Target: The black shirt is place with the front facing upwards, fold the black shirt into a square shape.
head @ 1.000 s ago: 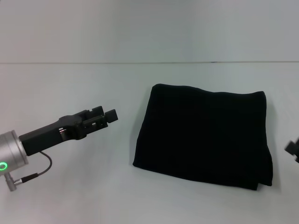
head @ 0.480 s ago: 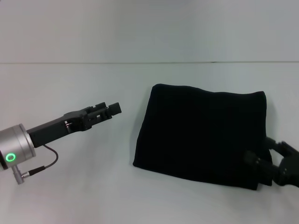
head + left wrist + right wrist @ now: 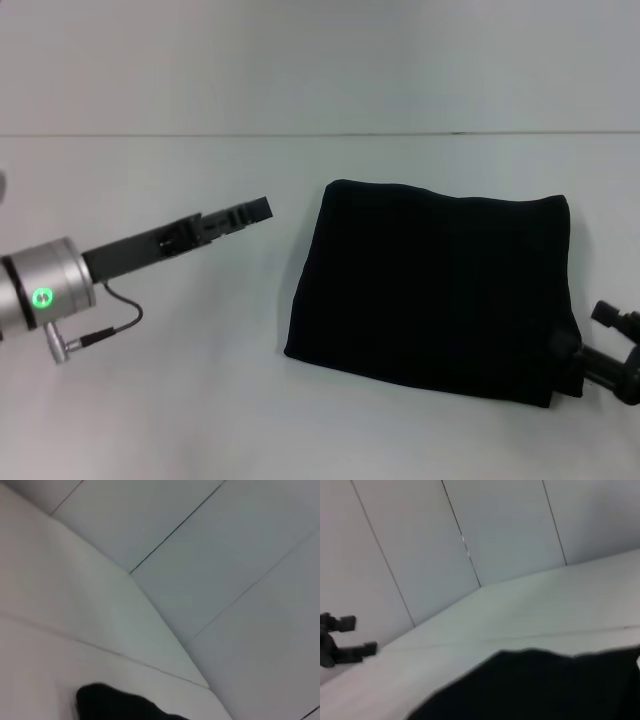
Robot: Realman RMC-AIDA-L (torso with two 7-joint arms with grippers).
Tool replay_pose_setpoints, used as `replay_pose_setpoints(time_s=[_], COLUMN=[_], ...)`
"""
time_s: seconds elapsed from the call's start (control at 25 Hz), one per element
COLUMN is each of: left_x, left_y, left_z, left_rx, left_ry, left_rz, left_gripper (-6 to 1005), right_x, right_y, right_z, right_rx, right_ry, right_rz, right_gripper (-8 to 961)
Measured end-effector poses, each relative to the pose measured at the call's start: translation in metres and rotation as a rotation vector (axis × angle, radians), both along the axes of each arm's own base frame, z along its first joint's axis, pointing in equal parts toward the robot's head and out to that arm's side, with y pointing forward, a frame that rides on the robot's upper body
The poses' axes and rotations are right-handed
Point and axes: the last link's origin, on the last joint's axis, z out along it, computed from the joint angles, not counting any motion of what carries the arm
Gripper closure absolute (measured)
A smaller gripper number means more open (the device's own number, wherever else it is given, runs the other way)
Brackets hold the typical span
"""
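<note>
Black shirt (image 3: 435,295) lies folded into a rough square on the white surface (image 3: 180,410), right of centre. Left claw (image 3: 245,213) hovers off its left edge, not touching; its fingers are open. Right claw (image 3: 612,352) at the shirt's near right corner, fingers apart.

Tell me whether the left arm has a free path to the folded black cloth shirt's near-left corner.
Probably yes: the left gripper hovers apart from the black shirt, with only bare table between.
</note>
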Motion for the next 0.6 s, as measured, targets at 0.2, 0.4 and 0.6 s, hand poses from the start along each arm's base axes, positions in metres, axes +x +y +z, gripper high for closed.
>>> replay_pose_setpoints(time_s=[0.2, 0.4, 0.6], left_x=[0.008, 0.02, 0.035], left_y=[0.028, 0.051, 0.058], left_z=[-0.001, -0.008, -0.036], left_rx=[-0.231, -0.248, -0.234], left_ry=[0.026, 0.129, 0.218], left_rz=[0.255, 0.316, 0.314], left_gripper=[197, 193, 190], right_x=[-0.004, -0.011, -0.014], right_y=[-0.013, -0.024, -0.031], right_z=[0.023, 0.02, 0.009], right_rx=[0.078, 0.049, -0.01], right_ry=[-0.005, -0.046, -0.058], right_rz=[0.115, 0.216, 0.251], right_gripper=[12, 13, 13])
